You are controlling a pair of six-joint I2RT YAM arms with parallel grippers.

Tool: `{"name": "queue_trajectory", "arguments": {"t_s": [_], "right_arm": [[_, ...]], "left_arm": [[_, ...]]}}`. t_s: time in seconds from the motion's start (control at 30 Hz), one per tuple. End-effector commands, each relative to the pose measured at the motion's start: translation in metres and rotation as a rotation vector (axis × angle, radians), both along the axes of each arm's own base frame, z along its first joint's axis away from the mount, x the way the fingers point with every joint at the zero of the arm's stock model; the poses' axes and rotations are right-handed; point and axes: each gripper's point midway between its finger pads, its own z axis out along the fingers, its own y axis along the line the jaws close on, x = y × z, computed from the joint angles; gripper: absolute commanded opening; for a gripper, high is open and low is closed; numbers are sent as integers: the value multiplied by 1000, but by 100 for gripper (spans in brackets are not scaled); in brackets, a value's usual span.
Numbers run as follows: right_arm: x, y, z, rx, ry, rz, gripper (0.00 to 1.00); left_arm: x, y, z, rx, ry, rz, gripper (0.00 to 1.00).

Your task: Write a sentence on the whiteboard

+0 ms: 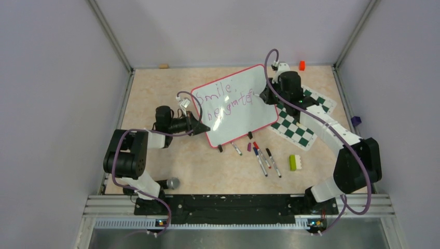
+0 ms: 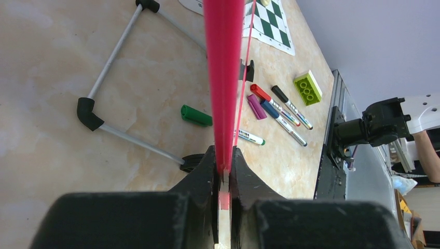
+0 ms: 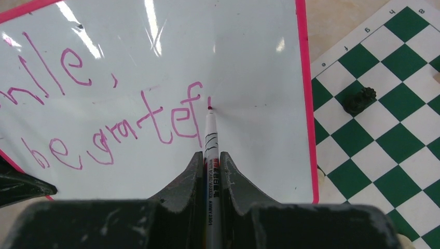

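Observation:
The whiteboard point(image 1: 244, 93) with its red-pink rim stands tilted mid-table. My left gripper point(image 1: 200, 126) is shut on its left edge; in the left wrist view the red rim point(image 2: 224, 78) runs up from between the jaws. My right gripper point(image 3: 211, 155) is shut on a white marker point(image 3: 210, 137) whose tip touches the board point(image 3: 249, 62) just right of the last letter. The sentence point(image 3: 119, 129) in purple-magenta reads "Smile," above "be gratef" and also shows in the top view point(image 1: 228, 99).
A green-and-white chess mat point(image 1: 298, 122) lies right of the board with a dark piece point(image 3: 359, 99) on it. Several markers point(image 1: 264, 158), a green cap point(image 2: 196, 115), a lime brick point(image 1: 294, 162) and an orange block point(image 1: 302, 65) lie around. The board's wire stand point(image 2: 111, 57) rests behind.

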Motion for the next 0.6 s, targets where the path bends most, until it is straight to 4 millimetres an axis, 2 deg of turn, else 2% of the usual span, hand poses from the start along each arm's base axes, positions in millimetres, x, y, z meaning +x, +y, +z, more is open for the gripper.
{"name": "queue_trajectory", "arguments": {"t_s": [0.0,0.13,0.57], "right_arm": [[-8,-7,-10,-15,20,-9,0],[-10,-11,-10,-24,16,-24,0],[4,-22,-5,-44,-3,-110,0]], "left_arm": [[-8,4,-38,71,154,57,0],[-8,4,-38,71,155,57,0],[-8,5,-38,72,153,59,0]]}}
